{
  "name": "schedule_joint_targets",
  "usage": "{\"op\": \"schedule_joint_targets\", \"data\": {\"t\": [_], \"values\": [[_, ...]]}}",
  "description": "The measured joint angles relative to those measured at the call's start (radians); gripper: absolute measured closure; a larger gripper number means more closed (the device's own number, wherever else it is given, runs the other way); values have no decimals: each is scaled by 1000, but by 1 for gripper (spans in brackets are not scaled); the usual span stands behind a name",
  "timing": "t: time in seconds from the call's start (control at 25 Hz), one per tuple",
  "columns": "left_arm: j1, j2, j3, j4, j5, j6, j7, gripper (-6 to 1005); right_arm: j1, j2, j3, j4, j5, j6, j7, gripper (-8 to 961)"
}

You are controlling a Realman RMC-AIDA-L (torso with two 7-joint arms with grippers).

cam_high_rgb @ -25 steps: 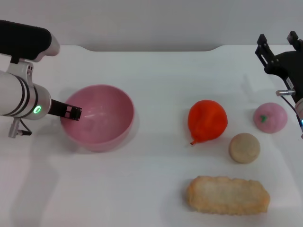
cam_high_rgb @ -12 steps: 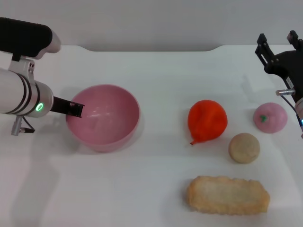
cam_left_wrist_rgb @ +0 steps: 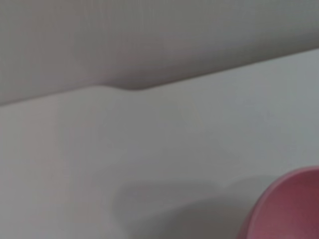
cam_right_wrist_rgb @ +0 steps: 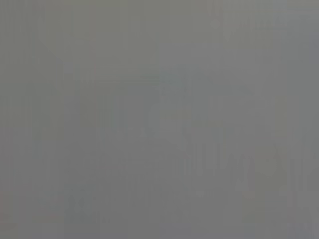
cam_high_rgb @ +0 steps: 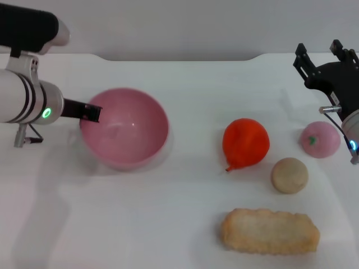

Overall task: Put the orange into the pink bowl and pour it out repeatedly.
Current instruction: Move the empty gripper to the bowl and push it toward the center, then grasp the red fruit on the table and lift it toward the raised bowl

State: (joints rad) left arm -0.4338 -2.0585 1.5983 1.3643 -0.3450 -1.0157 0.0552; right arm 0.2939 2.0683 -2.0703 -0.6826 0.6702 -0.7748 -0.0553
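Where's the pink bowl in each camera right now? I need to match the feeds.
Head view: pink bowl left of centre, the left gripper at its rim.
Left wrist view: only a piece of its rim, in a corner.
Right wrist view: not in it.
Shared landmark: the white table, its far edge.

pale pink bowl [cam_high_rgb: 126, 134], red-orange orange [cam_high_rgb: 245, 143], beige ball [cam_high_rgb: 289, 175].

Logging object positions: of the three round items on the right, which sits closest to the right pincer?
The small pink ball with the green mark, just below the right pincer; the orange and beige ball lie farther away.
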Motion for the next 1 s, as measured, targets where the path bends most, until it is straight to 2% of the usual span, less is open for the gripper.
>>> {"op": "schedule_joint_targets", "data": {"t": [0.32, 0.48, 0.56, 0.68, 0.88, 1.0], "values": [[11, 0, 0, 65, 6, -3, 0, 950, -5, -1, 11, -36, -18, 46, 0, 263], [14, 1, -3, 114, 15, -21, 0, 950, -38, -7, 60, -157, -79, 198, 0, 264], [16, 1, -10, 139, 23, -28, 0, 950, -77, -10, 109, -284, -133, 356, 0, 265], [11, 2, -25, 147, 29, -31, 0, 949, -117, -5, 198, -511, -212, 670, 0, 266], [0, 4, -44, 139, 29, -22, 4, 949, -80, -5, 306, -754, -241, 1195, -9, 268], [-1, 4, -64, 145, 29, -24, 21, 949, -68, -3, 334, -820, -242, 1332, -29, 269]]}}
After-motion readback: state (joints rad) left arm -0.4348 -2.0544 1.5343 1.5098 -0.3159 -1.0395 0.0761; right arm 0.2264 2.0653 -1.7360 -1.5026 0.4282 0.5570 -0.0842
